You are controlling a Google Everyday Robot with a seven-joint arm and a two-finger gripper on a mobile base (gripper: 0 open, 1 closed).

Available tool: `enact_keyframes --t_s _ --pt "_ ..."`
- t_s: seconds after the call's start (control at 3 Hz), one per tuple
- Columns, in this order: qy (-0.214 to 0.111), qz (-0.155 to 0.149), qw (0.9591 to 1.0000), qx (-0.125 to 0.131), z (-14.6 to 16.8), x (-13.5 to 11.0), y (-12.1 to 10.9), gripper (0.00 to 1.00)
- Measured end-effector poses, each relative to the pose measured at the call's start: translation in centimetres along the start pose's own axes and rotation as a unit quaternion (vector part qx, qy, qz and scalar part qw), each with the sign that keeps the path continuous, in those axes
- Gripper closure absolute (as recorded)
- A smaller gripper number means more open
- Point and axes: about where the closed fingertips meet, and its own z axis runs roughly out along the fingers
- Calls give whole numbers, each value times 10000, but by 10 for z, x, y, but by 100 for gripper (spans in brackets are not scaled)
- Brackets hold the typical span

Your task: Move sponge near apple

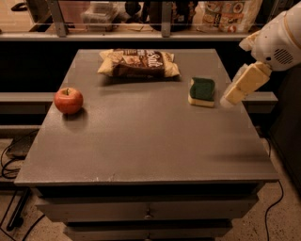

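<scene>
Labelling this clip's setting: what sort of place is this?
Probably an office break area: grey counter with drawers, snack bag, packaged goods on the shelf behind. The gripper hangs beside the sponge.

All we get of the robot is the upper right corner of the frame: a chunky, rounded white arm shell point(282, 33) with a small round patch of vent dots point(282, 55). Under it, at the right edge around mid-height, is the gripper point(233, 96), a blocky cream-yellow piece with a paler tip.
</scene>
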Motion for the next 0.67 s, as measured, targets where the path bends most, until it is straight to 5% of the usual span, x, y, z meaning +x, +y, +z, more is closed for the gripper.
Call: enact_keyframes --t_s 0.67 --pt "-129 5 9999 -84 27 -3 -20 0"
